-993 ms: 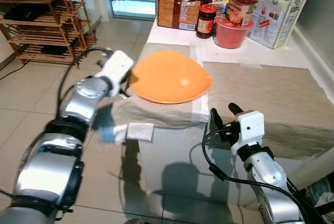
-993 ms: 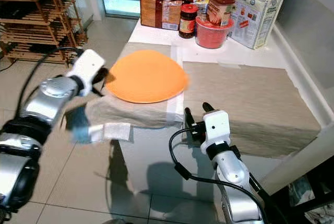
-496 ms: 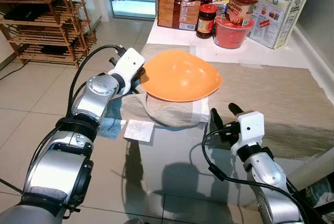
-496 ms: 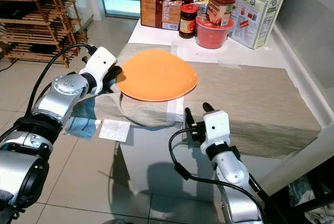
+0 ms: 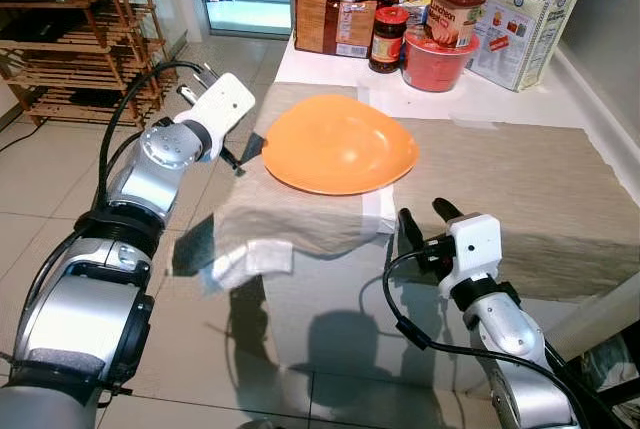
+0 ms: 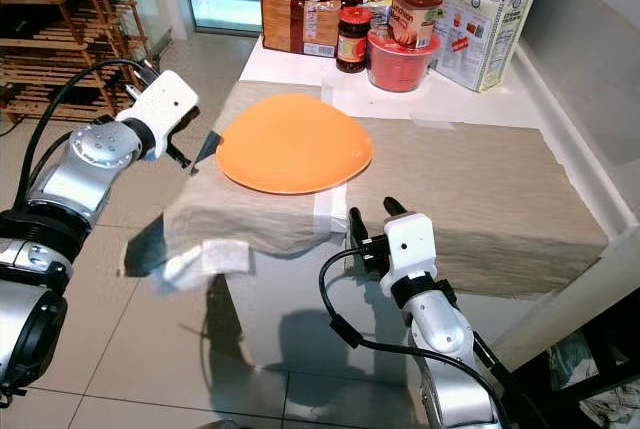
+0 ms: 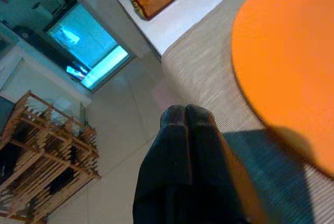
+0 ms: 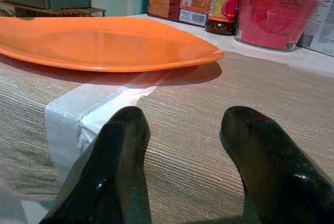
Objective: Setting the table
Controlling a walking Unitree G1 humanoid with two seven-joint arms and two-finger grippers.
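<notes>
An orange plate (image 5: 338, 156) lies flat on the beige cloth (image 5: 520, 189) that covers the table. My left gripper (image 7: 185, 113) is shut with nothing between its fingers, just off the plate's left rim over the cloth's hanging edge (image 5: 290, 224). My right gripper (image 5: 422, 217) stands open at the table's front edge, a little in front of the plate, with its fingers (image 8: 122, 145) held above the cloth beside a white tape strip (image 8: 83, 117).
Jars, a red tub (image 5: 436, 61), a brown box (image 5: 330, 21) and a white bag (image 5: 520, 14) crowd the table's far end. A wooden shelf (image 5: 85, 54) stands on the tiled floor at the left. A grey wall runs along the table's right side.
The plate has come down flat onto the cloth. My left gripper has let go of its rim and pulled back to the left. The right arm has stayed put.
</notes>
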